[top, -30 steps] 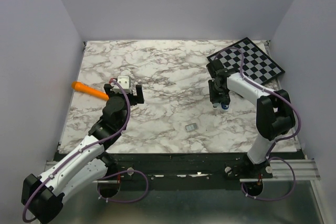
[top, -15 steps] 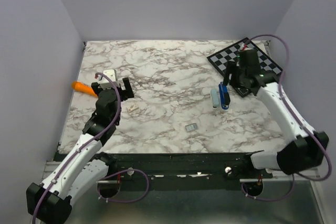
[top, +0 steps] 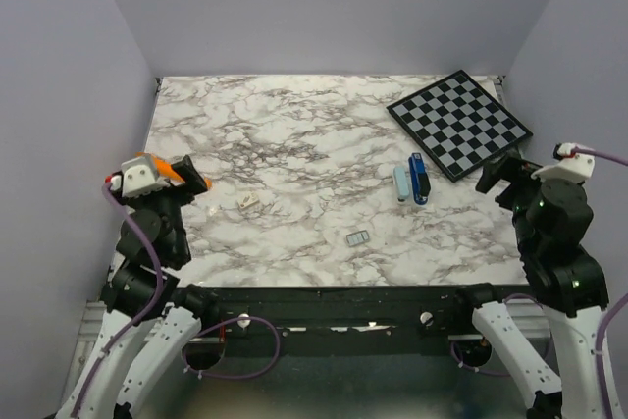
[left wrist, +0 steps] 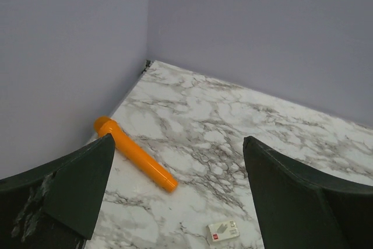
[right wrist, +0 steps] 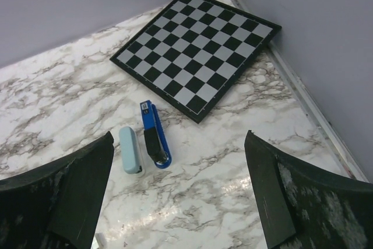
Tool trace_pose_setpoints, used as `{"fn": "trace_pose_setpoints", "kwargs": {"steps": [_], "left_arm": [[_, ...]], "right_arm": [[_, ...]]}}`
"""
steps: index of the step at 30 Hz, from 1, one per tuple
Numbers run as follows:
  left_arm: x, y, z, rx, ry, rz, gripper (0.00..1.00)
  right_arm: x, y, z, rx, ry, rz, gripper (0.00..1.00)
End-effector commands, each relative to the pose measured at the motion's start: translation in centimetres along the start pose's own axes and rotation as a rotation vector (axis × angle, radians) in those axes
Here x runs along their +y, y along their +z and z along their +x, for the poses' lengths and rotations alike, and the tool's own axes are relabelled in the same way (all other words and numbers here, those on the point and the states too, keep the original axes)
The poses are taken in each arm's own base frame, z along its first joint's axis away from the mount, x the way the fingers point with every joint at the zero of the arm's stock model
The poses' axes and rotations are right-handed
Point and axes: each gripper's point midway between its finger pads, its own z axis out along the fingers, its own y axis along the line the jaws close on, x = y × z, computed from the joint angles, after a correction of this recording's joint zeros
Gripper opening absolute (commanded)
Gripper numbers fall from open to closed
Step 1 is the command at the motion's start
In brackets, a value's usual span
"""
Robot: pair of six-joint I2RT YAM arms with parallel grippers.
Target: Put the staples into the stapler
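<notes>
Both tools spread wide, empty: left gripper [left wrist: 178, 141] lower left of top view, right gripper [right wrist: 178, 135] lower right. Stapler [top: 419, 180] splayed open right of centre; staples [top: 358, 238] apart, lower centre. Risk: flat block skids under pinch; unheld stapler slides during insertion.

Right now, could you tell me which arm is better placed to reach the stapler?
Right. The stapler lies on that arm's side, framed in its wrist view; the left tool hangs by the orange stick.
</notes>
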Motion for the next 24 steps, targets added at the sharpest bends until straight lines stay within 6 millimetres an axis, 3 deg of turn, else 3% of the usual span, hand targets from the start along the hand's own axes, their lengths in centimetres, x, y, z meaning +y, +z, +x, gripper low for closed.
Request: {"fn": "trace_pose_setpoints", "kwargs": {"steps": [1,4,12,19,24], "left_arm": [[3.5,-2.1,-1.4,-0.088,0.064,-0.071,0.99],[4.9,-2.7,-1.0,-0.095,0.069,-0.122,0.99],[5.5,-2.8,-0.3,-0.060,0.042,-0.163,0.99],[6.4,-3.1,1.3,-0.012,-0.002,-0.219,0.99],[7.0,-3.5,1.4,-0.018,-0.020,-0.245,0.99]], "right_arm": [[-2.6,-1.5,1.6,-0.043,-0.027,0.061,1.00],[-2.9,-2.5,1.6,-0.090,-0.019,0.032,1.00],[-3.2,-3.3,2.4,-0.136,-0.010,-0.003,1.00],[-2.4,-3.6,4.1,-0.108,0.031,-0.067,1.00],[-1.7,-3.9,4.2,-0.108,0.040,-0.112,1.00]]}}
